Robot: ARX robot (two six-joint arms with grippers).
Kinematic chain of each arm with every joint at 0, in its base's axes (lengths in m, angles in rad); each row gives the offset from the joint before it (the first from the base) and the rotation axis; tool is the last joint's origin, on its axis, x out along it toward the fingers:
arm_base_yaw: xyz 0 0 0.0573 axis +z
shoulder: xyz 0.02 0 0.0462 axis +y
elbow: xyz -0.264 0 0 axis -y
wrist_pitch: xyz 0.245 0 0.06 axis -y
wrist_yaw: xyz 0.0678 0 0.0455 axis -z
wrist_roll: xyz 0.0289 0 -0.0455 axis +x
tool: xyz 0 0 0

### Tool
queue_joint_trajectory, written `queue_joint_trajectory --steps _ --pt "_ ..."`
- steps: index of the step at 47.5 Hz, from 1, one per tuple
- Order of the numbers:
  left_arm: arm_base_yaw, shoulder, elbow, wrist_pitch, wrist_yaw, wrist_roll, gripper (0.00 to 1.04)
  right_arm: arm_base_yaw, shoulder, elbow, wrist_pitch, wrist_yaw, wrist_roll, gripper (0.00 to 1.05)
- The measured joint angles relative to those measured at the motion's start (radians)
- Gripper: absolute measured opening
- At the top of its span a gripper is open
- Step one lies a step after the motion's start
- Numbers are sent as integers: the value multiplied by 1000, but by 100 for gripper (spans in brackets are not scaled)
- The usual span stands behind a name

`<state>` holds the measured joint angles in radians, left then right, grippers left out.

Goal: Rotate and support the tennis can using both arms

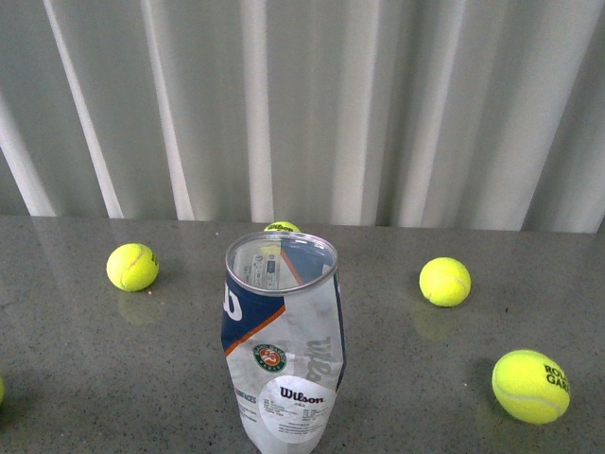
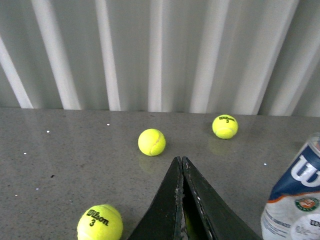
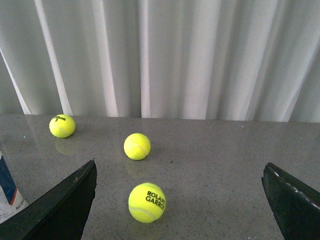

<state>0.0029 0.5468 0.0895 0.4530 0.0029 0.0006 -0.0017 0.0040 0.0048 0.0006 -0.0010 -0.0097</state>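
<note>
On the grey worktop [image 1: 85,378], near its front edge and about midway across, the can [image 1: 284,340] stands upright with its long axis vertical and its open silver rim up. It looks empty; the Wilson label faces the robot.

Neither arm shows in the front view. In the left wrist view the left tool [image 2: 182,167] has its two dark fingers pressed together to a point, with nothing between them. The can [image 2: 295,195] appears at the edge of that picture, off to one side of the tool and apart from it.

In the right wrist view the right tool [image 3: 180,200] is spread wide and empty, one finger at each lower corner. Only a sliver of the can [image 3: 7,192] shows at the picture's edge, beyond one finger.

Judging from this, the can sits between the two tools, untouched by either. The left seems a little nearer, though this is hard to tell.

Five yellow-green balls lie loose around the can: one [image 1: 132,267] to the left, one [image 1: 444,281] to the right, one [image 1: 530,385] nearer on the right, one [image 1: 282,227] just behind the rim, and a sliver at the left edge. The worktop is smooth and slightly reflective. White pleated curtains [image 1: 302,104] close off the room behind it.
</note>
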Motion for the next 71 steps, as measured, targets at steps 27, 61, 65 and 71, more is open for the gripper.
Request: queue_joint_trajectory --steps 27,61,65,71 --pt "-3 -240 -65 -141 -3 -2 4 0 0 0 0 0 0 98" --pt "-3 -543 -65 -452 -3 -3 5 0 0 0 0 0 0 98" --pt "-3 -543 -65 -452 -3 -3 21 0 0 0 0 0 0 98" --pt "-3 -543 -65 -452 -3 -3 42 0 0 0 0 0 0 98"
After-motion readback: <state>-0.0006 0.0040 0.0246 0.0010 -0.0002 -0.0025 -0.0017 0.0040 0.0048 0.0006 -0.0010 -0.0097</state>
